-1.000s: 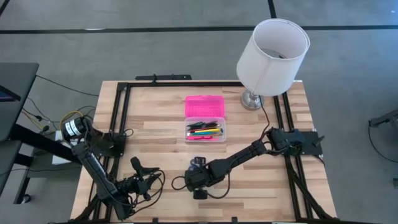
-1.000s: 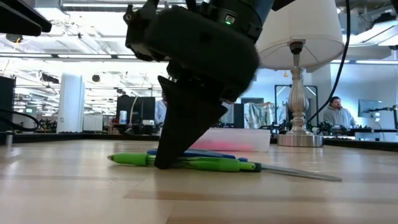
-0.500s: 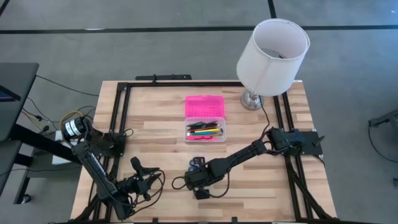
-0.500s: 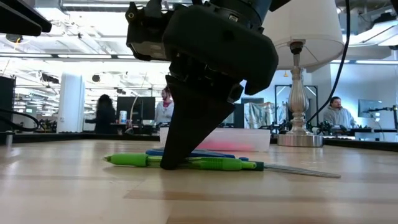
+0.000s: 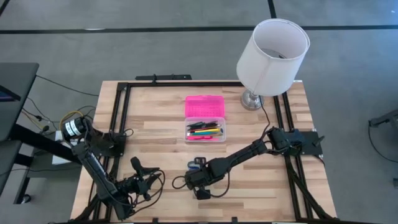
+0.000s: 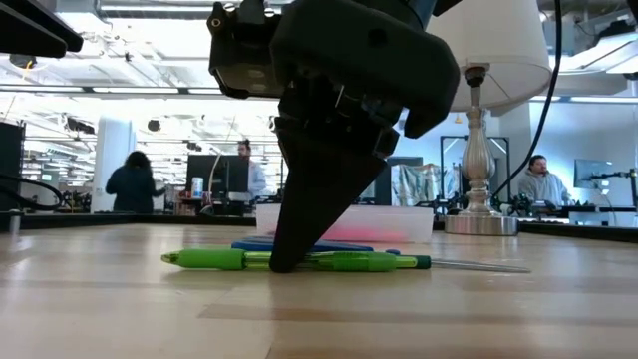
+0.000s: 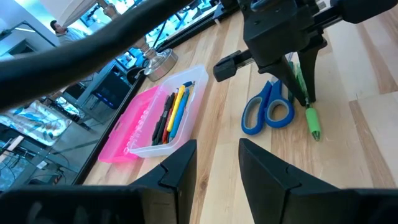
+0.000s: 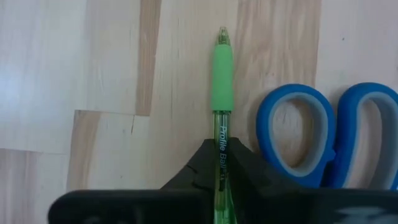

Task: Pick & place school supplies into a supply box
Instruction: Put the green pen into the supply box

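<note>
The right pincer (image 8: 219, 177) is down at the wooden surface (image 5: 261, 186), its two dark fingers pressed together on the barrel of a green pen (image 8: 222, 93), which runs straight between them. In the low view the fingers (image 6: 304, 214) taper to a point that meets the pen (image 6: 209, 259) where it lies flat on the boards, with its grip end sticking out to one side. Just beside the pen lie the blue-handled scissors (image 8: 323, 134), their loops close against the pen's barrel; from the left wrist view the scissors (image 7: 268, 112) and the pen (image 7: 311, 121) lie side by side under the right arm's tool. From above, the right pincer (image 5: 198, 173) sits near the middle front of the surface, its arm reaching in from the right side. Beyond it, toward the far edge, is the supply box (image 5: 205, 132), its clear base holding several pens and pencils in yellow, red, and dark colours, with the pink lid (image 5: 204, 106) folded open flat behind it. A lamp (image 5: 273, 53) with a white shade stands at the far right corner. The left pincer (image 5: 146, 177) hovers over the front left part of the surface, its fingers (image 7: 180, 168) spread apart and holding nothing.
</note>
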Available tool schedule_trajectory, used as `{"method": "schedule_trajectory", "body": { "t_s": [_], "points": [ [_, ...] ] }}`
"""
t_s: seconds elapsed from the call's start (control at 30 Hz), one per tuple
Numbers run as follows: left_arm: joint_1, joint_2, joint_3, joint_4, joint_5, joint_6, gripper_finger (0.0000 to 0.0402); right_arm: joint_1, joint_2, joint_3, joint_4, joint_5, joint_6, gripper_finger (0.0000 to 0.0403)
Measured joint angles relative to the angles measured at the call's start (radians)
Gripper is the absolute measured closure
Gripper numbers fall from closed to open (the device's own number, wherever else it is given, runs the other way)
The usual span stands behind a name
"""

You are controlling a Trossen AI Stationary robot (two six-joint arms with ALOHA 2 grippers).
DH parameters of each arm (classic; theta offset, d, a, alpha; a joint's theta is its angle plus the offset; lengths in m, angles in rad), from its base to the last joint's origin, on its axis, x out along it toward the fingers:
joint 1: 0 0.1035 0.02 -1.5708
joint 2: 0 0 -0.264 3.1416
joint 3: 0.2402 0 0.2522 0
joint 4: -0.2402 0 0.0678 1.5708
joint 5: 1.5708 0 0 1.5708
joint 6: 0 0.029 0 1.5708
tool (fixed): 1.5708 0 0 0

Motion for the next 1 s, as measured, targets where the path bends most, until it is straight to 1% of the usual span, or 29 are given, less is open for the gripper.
{"method": "schedule_trajectory", "body": {
  "t_s": [0.17, 0.43, 0.63, 0.7, 0.87, 1.0],
  "points": [
    [0.0, 0.0, 0.0, 0.0, 0.0, 0.0, 0.0288, 0.002, -0.002, -0.001, 0.006, 0.0, -0.003, 0.0378],
    [0.0, 0.0, 0.0, 0.0, 0.001, 0.0, 0.0288, 0.005, 0.003, 0.045, -0.018, -0.003, -0.025, 0.0393],
    [0.0, 0.0, 0.0, 0.0, 0.001, 0.0, 0.0288, 0.01, 0.007, 0.065, -0.036, -0.023, -0.021, 0.0361],
    [0.0, 0.0, 0.0, 0.0, 0.001, 0.0, 0.0288, 0.01, 0.007, 0.065, -0.036, -0.025, -0.021, 0.0358],
    [0.0, 0.0, 0.0, 0.0, 0.001, 0.0, 0.0288, 0.01, 0.007, 0.066, -0.036, -0.023, 0.011, 0.0366],
    [0.0, 0.0, 0.0, 0.0, 0.001, 0.0, 0.0288, 0.008, 0.007, 0.067, -0.037, -0.06, 0.039, 0.037]
  ]
}}
